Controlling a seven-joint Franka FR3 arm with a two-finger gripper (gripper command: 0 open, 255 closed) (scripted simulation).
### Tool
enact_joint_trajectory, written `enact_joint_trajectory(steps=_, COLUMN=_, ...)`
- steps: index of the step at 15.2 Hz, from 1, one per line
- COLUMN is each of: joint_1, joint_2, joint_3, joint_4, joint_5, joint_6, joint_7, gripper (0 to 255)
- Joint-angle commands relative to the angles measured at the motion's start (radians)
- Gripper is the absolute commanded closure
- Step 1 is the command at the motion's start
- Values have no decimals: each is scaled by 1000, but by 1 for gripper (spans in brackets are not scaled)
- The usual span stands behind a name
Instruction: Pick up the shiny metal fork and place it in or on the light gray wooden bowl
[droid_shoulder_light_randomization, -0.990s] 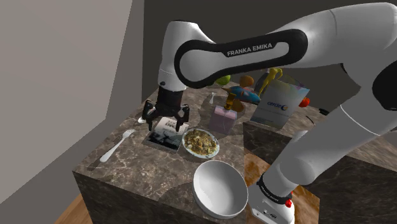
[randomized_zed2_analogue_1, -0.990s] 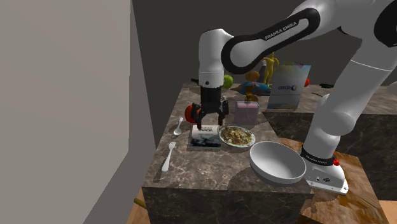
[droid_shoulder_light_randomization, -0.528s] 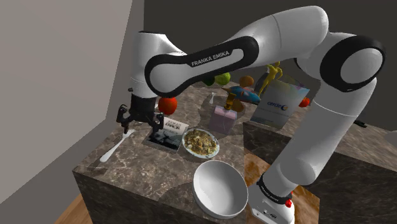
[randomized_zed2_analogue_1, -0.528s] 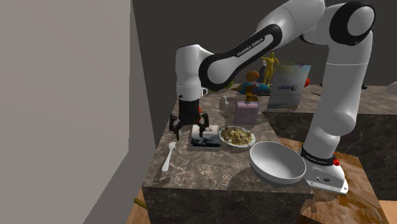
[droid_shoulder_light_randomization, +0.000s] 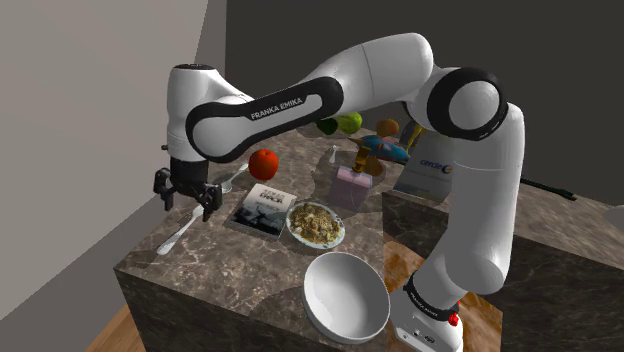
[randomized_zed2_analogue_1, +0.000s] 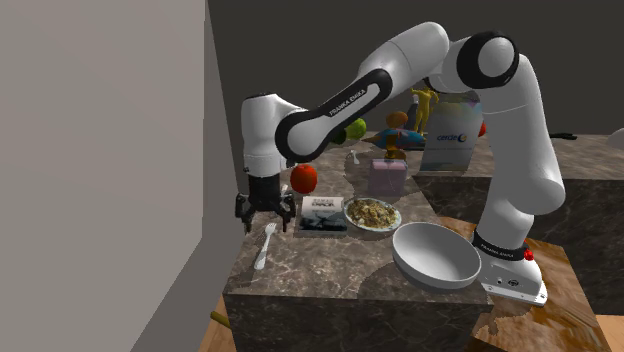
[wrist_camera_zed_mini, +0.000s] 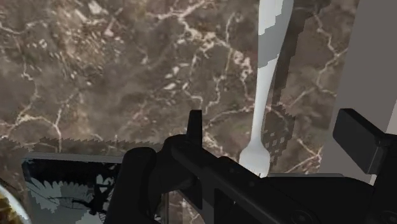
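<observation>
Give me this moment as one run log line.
stage: pre-grasp | claw: open, above fork | fork: flat on marble counter, not held | bowl: empty

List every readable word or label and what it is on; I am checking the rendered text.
"FRANKA EMIKA": on the arm's black cover.
Blue logo on the white box at the back: too blurred to read.
Print on the booklet: too small to read.

"FRANKA EMIKA" on the arm (droid_shoulder_light_randomization: 265, 108)
</observation>
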Motion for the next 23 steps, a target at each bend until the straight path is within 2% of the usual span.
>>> enact_joint_trajectory(steps=1, joint_1=15, joint_2=33, joint_3=-11, joint_4=18, joint_5=-15, joint_6=14, joint_7=21, gripper=0)
enact_joint_trajectory(steps=7, joint_1=29, joint_2=72, joint_3=-23, joint_4=-3, joint_5=-35, joint_6=72, joint_7=33, gripper=0)
enact_joint_trajectory(steps=14, joint_1=29, joint_2=72, joint_3=-23, joint_4=-3, joint_5=-35, joint_6=71, joint_7=33, gripper=0)
enact_joint_trajectory(steps=15, joint_1=29, joint_2=72, joint_3=-23, joint_4=-3, joint_5=-35, joint_6=71, joint_7=33, gripper=255)
enact_joint_trajectory(steps=23, joint_1=29, joint_2=72, joint_3=-23, joint_4=-3, joint_5=-35, joint_6=71, joint_7=33, gripper=255)
